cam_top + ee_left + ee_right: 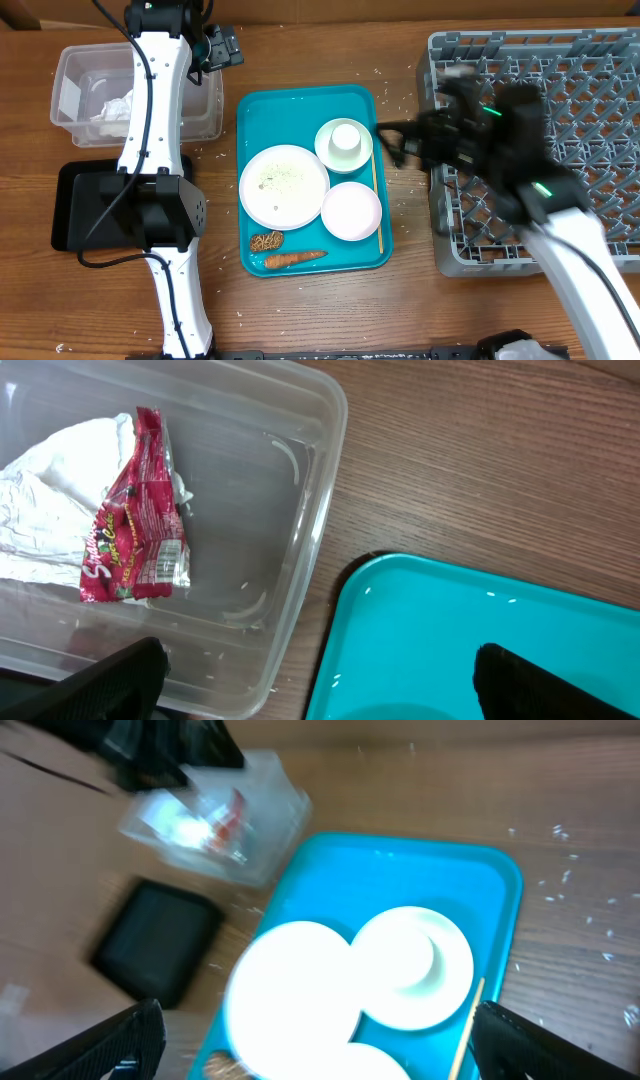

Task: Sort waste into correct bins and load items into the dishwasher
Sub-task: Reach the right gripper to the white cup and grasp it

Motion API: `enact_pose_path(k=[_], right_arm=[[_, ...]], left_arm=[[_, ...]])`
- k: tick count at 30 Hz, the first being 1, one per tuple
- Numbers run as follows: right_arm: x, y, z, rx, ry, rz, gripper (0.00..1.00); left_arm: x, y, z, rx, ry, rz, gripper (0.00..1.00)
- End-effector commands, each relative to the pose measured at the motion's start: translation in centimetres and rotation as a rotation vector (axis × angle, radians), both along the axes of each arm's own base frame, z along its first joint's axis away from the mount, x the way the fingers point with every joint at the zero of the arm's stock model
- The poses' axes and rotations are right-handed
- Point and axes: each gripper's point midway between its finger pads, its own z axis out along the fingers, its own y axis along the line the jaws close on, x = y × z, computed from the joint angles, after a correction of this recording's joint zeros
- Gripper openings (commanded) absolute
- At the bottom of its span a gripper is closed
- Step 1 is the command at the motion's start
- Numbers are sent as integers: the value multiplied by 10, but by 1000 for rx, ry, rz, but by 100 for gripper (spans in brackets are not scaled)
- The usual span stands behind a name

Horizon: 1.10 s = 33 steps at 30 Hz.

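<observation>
The clear tub (75,70) holds crumpled napkins (50,470) and the red-and-white wrapper (135,510). My left gripper (222,48) is open and empty over the tub's right edge (320,480). On the teal tray (300,100) are the plate (284,187) with loose rice, a bowl (344,143) with the cup (345,138) in it, a second bowl (351,211), chopsticks (376,190), the carrot (295,258) and the brown oval piece (266,241). My right gripper (395,140) is open and empty, between the teal tray and the dish rack (560,60). The right wrist view is blurred.
The black tray (75,205) lies in front of the tub, partly under the left arm. Rice grains are scattered on the wood around the teal tray. The right arm lies over the rack's left part.
</observation>
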Motion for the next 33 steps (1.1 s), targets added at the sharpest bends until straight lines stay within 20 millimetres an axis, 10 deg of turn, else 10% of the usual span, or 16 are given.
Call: enact_pose_path(k=[1,10,17,33], right_arm=[[44,9,-29,-199,0,-167,100],[71,47,-134,-186,234,-187,100],[71,75,-139,-78,256,-85,100],[78,55,-187,-293,245,-395,100]], left_arm=[[-1,0,-2,-12,4,18,100],[-1,0,-2,-12,4,19,100],[-1,-1,-2,-12,4,18,100],[-1,0,-2,-12,4,19,100]])
